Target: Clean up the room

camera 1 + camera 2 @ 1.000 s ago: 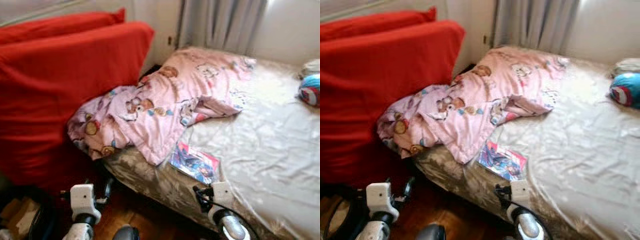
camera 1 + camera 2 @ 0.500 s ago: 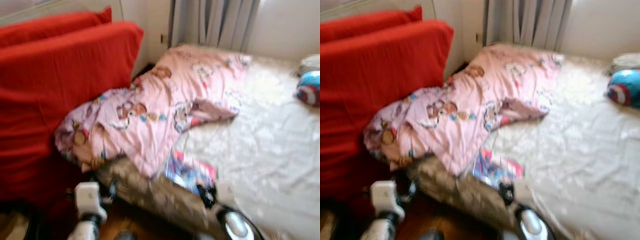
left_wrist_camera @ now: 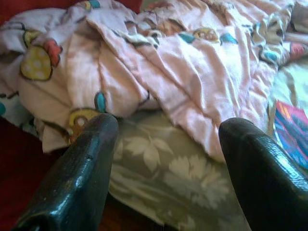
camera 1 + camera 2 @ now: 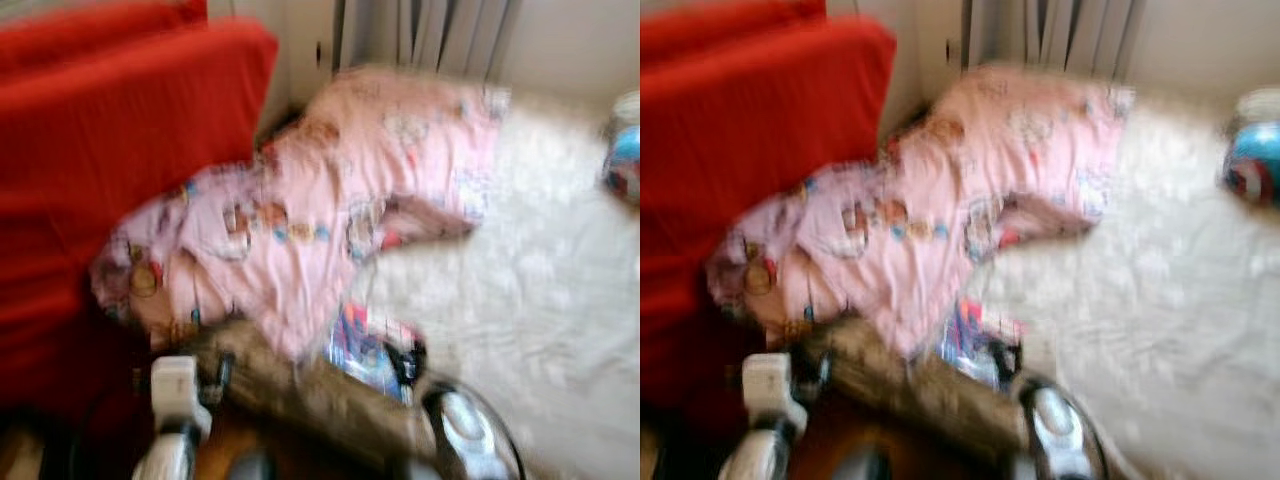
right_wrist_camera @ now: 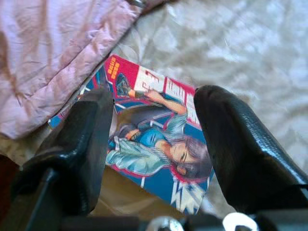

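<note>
Black fingers of your right gripper (image 5: 154, 144) spread apart above the comic (image 5: 149, 144) | comic lies at bed (image 4: 540, 290) edge, just beside pink blanket (image 4: 330, 200) | your left gripper (image 3: 163, 168) open near blanket's hanging corner | red cushions (image 4: 110, 150) beyond

The right gripper (image 5: 151, 144) hovers over a comic book (image 5: 151, 144) lying on the pale bedsheet (image 5: 231, 53), its two black fingers (image 5: 240, 144) spread apart on either side of the cover. A pink blanket (image 5: 53, 53) lies just beside the book.
</note>
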Controlling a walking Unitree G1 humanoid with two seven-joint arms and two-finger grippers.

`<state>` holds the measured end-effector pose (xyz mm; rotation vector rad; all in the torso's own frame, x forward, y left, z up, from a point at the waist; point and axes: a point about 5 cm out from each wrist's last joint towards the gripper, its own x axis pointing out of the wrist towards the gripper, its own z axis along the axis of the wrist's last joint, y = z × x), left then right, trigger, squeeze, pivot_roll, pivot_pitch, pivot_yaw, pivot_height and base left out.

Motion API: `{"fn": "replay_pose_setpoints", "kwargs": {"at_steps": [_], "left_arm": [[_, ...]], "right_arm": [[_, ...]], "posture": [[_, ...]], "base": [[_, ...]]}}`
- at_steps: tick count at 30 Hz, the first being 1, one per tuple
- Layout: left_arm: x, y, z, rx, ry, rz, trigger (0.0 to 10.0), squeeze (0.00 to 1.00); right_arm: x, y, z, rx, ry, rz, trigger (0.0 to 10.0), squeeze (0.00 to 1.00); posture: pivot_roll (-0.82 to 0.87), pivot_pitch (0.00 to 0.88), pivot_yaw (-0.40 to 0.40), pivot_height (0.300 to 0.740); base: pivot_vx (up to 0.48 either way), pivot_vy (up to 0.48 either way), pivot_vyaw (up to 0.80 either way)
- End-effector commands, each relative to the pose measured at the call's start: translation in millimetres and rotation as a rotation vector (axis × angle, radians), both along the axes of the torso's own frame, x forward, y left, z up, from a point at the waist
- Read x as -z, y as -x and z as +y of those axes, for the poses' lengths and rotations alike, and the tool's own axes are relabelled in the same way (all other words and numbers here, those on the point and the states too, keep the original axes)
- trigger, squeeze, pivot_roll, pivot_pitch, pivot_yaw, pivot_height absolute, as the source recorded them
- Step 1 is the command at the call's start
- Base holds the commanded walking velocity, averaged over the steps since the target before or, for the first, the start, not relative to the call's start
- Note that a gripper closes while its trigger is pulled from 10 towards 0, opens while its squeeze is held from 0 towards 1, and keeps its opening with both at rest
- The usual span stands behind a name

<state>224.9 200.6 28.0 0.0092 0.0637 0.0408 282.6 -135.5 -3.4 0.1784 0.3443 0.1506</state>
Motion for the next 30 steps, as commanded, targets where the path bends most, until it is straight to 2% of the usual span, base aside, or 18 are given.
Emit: {"fn": "replay_pose_setpoints", "kwargs": {"at_steps": [1, 3, 4, 7, 9, 12, 19, 20, 22, 23, 24, 25, 26, 27, 30], "left_arm": [[3.5, 4.2, 4.0, -0.016, -0.003, 0.023, 10.0, 0.0], [4.0, 4.8, 5.2, -0.015, -0.009, 0.028, 10.0, 0.0], [3.8, 5.9, 5.3, -0.014, -0.009, 0.027, 10.0, 0.0], [2.5, 10.9, 7.4, -0.015, -0.018, 0.028, 10.0, 0.0], [2.2, 19.4, 9.7, -0.018, -0.028, 0.038, 10.0, 0.0], [1.9, 32.3, 13.6, -0.03, -0.038, 0.053, 10.0, 0.0], [0.6, 53.0, 16.6, -0.039, -0.053, 0.081, 10.0, 0.0], [-0.3, 59.9, 16.2, -0.039, -0.055, 0.094, 10.0, 0.0], [-0.5, 61.9, 15.8, -0.038, -0.055, 0.099, 10.0, 0.0], [-1.9, 66.4, 15.1, -0.037, -0.055, 0.104, 10.0, 0.0], [-3.0, 68.7, 14.8, -0.037, -0.056, 0.108, 10.0, 0.0], [-4.5, 71.5, 14.6, -0.036, -0.057, 0.113, 10.0, 0.0], [-5.2, 72.7, 14.6, -0.036, -0.058, 0.113, 10.0, 0.0], [-6.5, 73.3, 14.6, -0.037, -0.058, 0.115, 10.0, 0.0], [-10.8, 74.6, 13.7, -0.035, -0.06, 0.112, 10.0, 0.0]], "right_arm": [[8.1, 4.7, 4.1, 0.021, -0.04, 0.067, 10.0, 0.0], [14.6, 6.3, 9.8, 0.049, -0.083, 0.157, 10.0, 0.0], [15.7, 7.1, 10.1, 0.052, -0.084, 0.167, 10.0, 0.0], [20.5, 9.5, 8.0, 0.13, -0.126, 0.226, 10.0, 0.0], [23.2, 10.7, 2.6, 0.196, -0.135, 0.258, 10.0, 0.0], [21.0, 8.5, -3.5, 0.248, -0.149, 0.241, 10.0, 0.0], [16.1, 4.1, -13.8, 0.282, -0.173, 0.202, 10.0, 0.0], [15.0, 3.6, -15.0, 0.28, -0.198, 0.185, 10.0, 0.32], [14.6, 3.4, -15.4, 0.277, -0.202, 0.18, 10.0, 0.32], [14.6, 3.9, -16.6, 0.28, -0.209, 0.174, 10.0, 1.0], [14.2, 3.6, -18.3, 0.285, -0.208, 0.171, 10.0, 1.0], [13.4, 2.9, -20.8, 0.293, -0.206, 0.165, 10.0, 0.91], [13.2, 2.8, -21.4, 0.295, -0.206, 0.163, 10.0, 0.91], [12.6, 2.3, -22.9, 0.302, -0.205, 0.161, 10.0, 0.0], [11.3, 1.2, -26.6, 0.318, -0.204, 0.153, 10.0, 0.0]], "posture": [[0.1, 0.153, -0.026, 0.643], [0.13, 0.178, -0.018, 0.643], [0.13, 0.183, -0.017, 0.643], [0.16, 0.206, -0.007, 0.643], [0.18, 0.225, 0.002, 0.643], [0.2, 0.251, 0.015, 0.643], [0.21, 0.299, 0.027, 0.643], [0.22, 0.319, 0.039, 0.643], [0.22, 0.319, 0.039, 0.643], [0.23, 0.332, 0.046, 0.643], [0.23, 0.343, 0.051, 0.643], [0.23, 0.35, 0.053, 0.643], [0.23, 0.352, 0.055, 0.643], [0.23, 0.36, 0.058, 0.643], [0.24, 0.375, 0.06, 0.643]], "base": [[0.0, 0.0, 0.0], [0.0, 0.0, 0.0], [0.0, 0.0, 0.0], [0.0, 0.0, 0.0], [0.0, 0.0, 0.0], [0.0, 0.0, 0.0], [0.0, 0.0, 0.0], [0.0, 0.0, 0.0], [0.0, 0.0, 0.0], [0.0, 0.0, 0.0], [0.0, 0.0, 0.0], [0.0, 0.0, 0.0], [0.0, 0.0, 0.0], [0.0, 0.0, 0.0], [0.0, 0.0, 0.0]]}}
